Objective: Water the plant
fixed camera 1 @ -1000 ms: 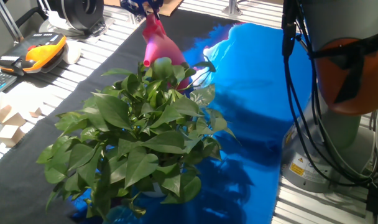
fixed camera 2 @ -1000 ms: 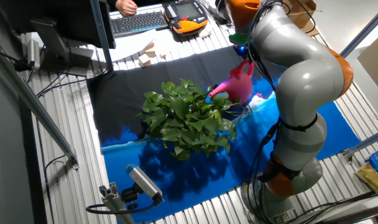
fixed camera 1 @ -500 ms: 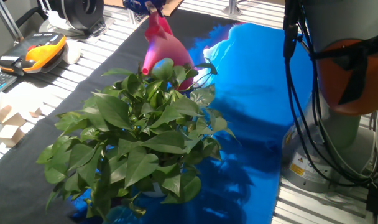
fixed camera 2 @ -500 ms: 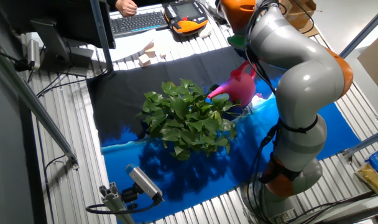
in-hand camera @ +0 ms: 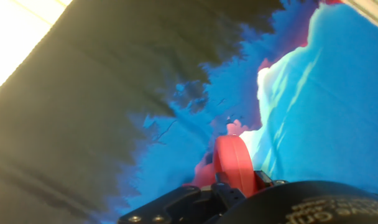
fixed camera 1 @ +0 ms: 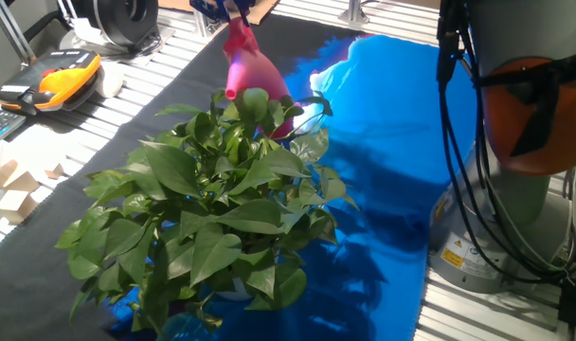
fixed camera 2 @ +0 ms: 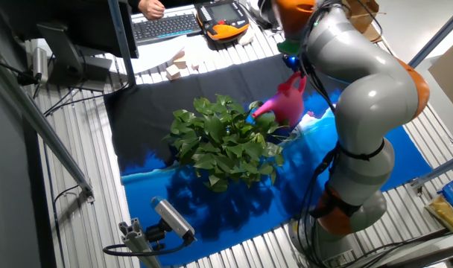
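The plant (fixed camera 1: 207, 204) is a wide bush of glossy green leaves on the black and blue cloth; it also shows in the other fixed view (fixed camera 2: 223, 141). A pink watering can (fixed camera 1: 250, 76) hangs tilted, its spout end over the plant's far edge; it shows in the other fixed view (fixed camera 2: 286, 104) too. My gripper (fixed camera 1: 226, 8) holds the can's handle from above at the frame's top edge. In the hand view the can's pink handle (in-hand camera: 232, 163) sits between the jaws. The plant's pot is hidden under the leaves.
The arm's grey base (fixed camera 1: 501, 189) with cables stands at the right. An orange teach pendant (fixed camera 1: 61, 71), a keyboard (fixed camera 2: 167, 26) and small wooden blocks (fixed camera 1: 13, 189) lie along the table's left side. A camera on a stand (fixed camera 2: 170, 219) sits near the front in the other fixed view.
The can has risen slightly, and its spout end is still over the plant's leaves. The arm's upper joints have shifted slightly.
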`<state>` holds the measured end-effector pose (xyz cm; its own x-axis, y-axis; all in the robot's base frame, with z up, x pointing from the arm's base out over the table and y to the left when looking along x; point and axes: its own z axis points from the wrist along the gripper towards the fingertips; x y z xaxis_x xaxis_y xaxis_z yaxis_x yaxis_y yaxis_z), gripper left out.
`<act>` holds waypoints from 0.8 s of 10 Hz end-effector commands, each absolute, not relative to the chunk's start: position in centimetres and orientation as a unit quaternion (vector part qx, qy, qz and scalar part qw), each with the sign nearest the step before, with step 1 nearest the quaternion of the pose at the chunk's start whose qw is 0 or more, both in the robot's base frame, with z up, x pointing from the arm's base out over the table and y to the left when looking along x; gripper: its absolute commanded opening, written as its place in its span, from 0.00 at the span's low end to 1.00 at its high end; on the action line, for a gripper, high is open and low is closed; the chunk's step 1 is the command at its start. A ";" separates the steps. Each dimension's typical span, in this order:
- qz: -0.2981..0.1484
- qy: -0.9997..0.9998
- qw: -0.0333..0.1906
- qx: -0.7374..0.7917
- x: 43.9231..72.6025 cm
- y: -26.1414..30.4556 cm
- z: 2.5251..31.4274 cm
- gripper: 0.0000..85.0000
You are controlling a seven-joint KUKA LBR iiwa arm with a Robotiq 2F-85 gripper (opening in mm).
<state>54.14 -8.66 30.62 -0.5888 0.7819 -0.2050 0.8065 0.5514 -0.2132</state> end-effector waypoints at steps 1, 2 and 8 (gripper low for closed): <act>-0.141 0.880 0.044 0.452 54.1 -8.7 30.6 0.00; -0.138 0.881 0.044 0.451 54.1 -8.7 30.6 0.00; -0.107 0.887 0.041 0.448 54.1 -8.7 30.6 0.00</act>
